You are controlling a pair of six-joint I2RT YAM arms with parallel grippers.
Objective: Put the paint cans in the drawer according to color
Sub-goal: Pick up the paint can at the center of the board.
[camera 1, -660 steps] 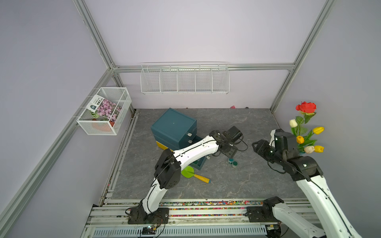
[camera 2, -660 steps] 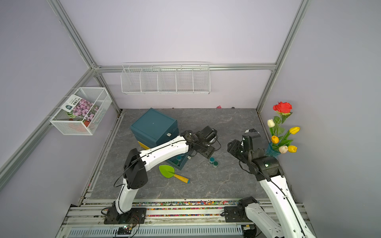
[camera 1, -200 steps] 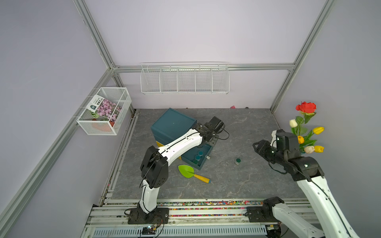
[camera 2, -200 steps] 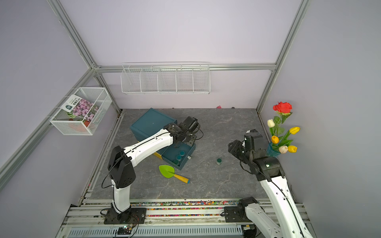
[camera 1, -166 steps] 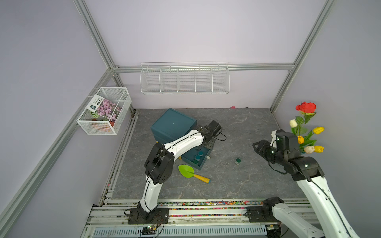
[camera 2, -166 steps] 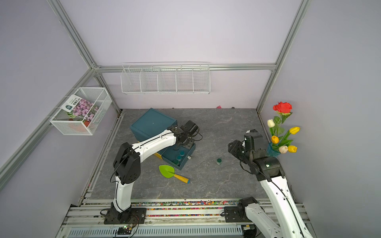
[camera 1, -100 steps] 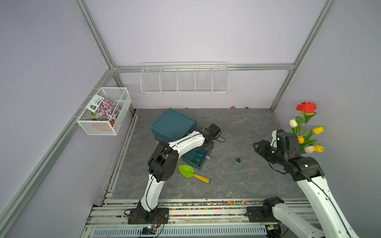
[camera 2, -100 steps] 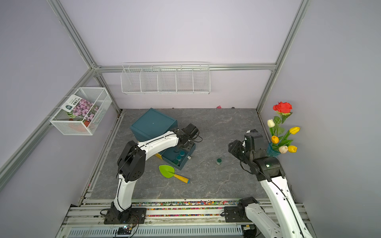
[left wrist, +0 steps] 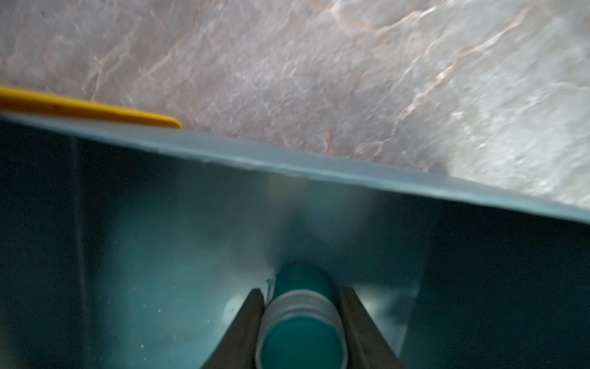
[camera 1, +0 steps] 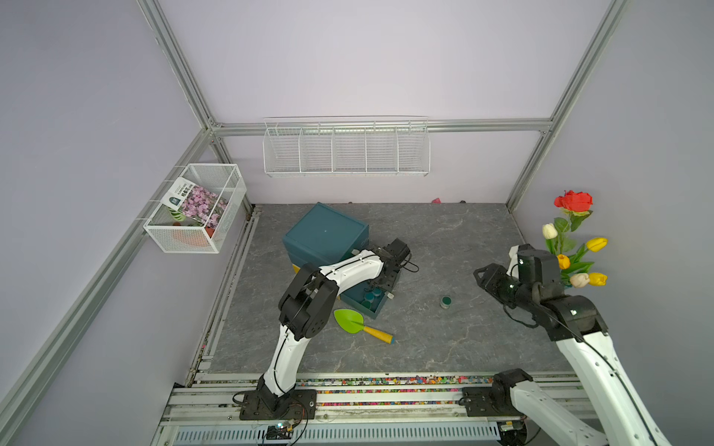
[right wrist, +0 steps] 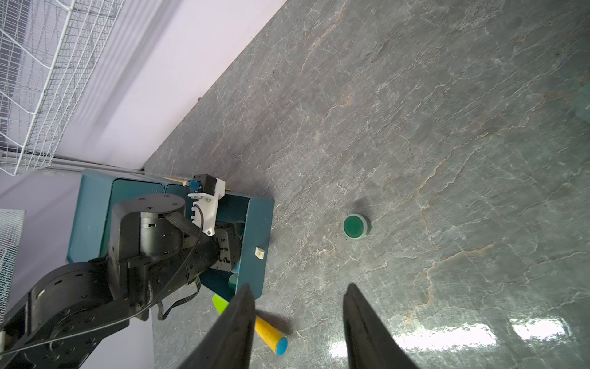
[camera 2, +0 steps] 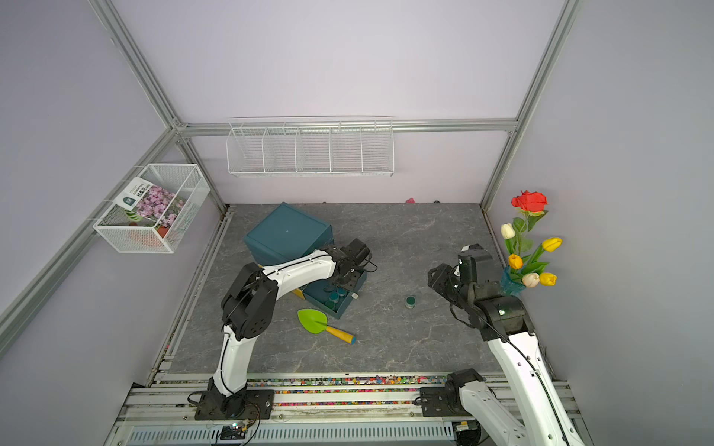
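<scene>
Grey stone-look tabletop (right wrist: 447, 127), veined like marble and polished enough to throw back bright glare. The teal drawer (left wrist: 191, 223) looks smooth and semi-gloss inside, with a soft sheen on its wall. The paint can (left wrist: 301, 329) in there shows a ribbed, silvery, metal-looking rim around a satin blue lid. Fingers (right wrist: 236, 335), matt black. Trowel (camera 1: 349, 320), shiny green plastic; wire rack (camera 1: 345, 148), white-coated metal.

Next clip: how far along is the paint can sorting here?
Done: a few teal cans lie in the open teal drawer. In hand: another teal can sits in that drawer between the fingers of the left gripper; grip unclear. Left: the green can stands on the table, ahead of the open, empty right gripper.
</scene>
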